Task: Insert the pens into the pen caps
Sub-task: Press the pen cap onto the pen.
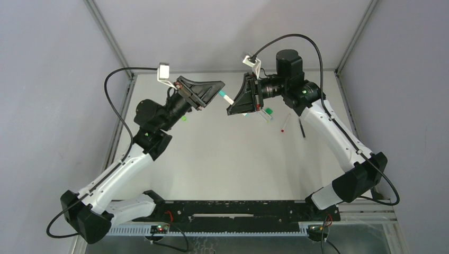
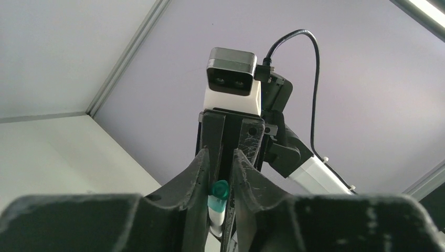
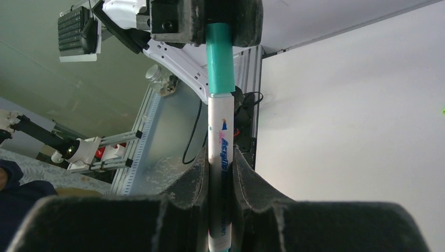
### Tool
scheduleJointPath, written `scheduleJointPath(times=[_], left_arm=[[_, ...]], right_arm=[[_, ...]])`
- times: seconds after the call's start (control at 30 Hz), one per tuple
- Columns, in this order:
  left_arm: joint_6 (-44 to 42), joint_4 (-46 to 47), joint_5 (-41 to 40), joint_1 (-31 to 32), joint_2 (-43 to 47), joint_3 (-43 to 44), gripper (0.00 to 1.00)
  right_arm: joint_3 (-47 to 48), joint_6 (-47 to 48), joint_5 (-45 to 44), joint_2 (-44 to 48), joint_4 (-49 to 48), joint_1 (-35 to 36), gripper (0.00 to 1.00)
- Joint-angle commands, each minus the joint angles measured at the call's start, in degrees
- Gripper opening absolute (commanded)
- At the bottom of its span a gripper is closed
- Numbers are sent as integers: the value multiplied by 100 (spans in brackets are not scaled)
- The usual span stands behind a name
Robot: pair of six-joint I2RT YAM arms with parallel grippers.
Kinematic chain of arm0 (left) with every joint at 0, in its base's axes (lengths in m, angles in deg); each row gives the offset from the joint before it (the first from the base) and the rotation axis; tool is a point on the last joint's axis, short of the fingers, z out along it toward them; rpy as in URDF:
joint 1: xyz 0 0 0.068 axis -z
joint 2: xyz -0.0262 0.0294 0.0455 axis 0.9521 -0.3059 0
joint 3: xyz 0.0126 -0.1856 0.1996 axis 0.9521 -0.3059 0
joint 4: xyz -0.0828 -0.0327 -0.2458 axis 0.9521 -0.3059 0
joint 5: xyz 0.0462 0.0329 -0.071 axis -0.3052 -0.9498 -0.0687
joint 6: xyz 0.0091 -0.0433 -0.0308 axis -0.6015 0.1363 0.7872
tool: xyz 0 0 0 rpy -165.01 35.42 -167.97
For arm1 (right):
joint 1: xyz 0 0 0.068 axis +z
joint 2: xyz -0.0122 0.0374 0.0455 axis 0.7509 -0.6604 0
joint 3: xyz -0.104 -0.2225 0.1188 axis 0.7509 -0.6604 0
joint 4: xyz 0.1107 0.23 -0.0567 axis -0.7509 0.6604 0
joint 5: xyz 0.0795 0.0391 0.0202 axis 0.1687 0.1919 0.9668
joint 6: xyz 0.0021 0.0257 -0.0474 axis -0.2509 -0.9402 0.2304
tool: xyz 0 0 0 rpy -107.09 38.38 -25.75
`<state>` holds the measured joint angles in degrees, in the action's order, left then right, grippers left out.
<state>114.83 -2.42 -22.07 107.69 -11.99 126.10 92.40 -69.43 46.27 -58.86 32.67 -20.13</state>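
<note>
My two grippers meet in the air above the far middle of the table. My right gripper [image 3: 220, 157] is shut on the white barrel of a pen [image 3: 220, 121] printed with blue letters. On that pen's far end sits a teal pen cap [image 3: 220, 63], and my left gripper [image 3: 219, 23] is shut on it. In the left wrist view the cap [image 2: 219, 189] sits between my left gripper's [image 2: 221, 157] fingers, with the white barrel below. From above, the pen [image 1: 226, 98] bridges the left gripper [image 1: 214, 91] and the right gripper [image 1: 236, 104].
On the table under the right arm lie a green-ended pen [image 1: 268, 111], a thin red-tipped pen [image 1: 285, 123] and a thin dark pen [image 1: 302, 128]. A small bright green cap [image 1: 184, 118] lies by the left arm's wrist. Grey walls close the back and sides.
</note>
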Motion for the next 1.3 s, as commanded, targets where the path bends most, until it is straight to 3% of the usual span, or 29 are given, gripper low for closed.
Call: scheduleJointPath(times=[0.0, 0.2, 0.37, 0.6, 0.83, 0.9, 1.07, 1.2, 1.27], left_arm=[[46, 150, 229, 35, -20, 159, 21], [-60, 276, 742, 31, -148, 162, 0], [-85, 414, 1690, 50, -374, 116, 0], [-342, 53, 1806, 354, -557, 57, 0], [181, -181, 941, 908, -722, -178, 0], [37, -953, 677, 1060, -730, -61, 0], [-228, -1824, 462, 1249, -683, 126, 0], [-405, -1475, 1148, 1302, -753, 159, 0], [-510, -1074, 1562, 1310, -728, 27, 0]], right_arm=[[218, -151, -10, 115, -191, 5, 0], [239, -288, 44, 96, -293, -1, 0], [197, -1006, 310, 79, -956, -23, 0], [209, -2148, 331, -1, -2240, 10, 0], [1255, 151, -1047, -224, 293, 74, 0], [1602, 567, -1561, -306, 744, 65, 0], [2079, 997, -2111, -423, 1019, 83, 0], [2190, 1108, -2107, -448, 1093, 176, 0], [2126, 743, -1643, -452, 906, 64, 0]])
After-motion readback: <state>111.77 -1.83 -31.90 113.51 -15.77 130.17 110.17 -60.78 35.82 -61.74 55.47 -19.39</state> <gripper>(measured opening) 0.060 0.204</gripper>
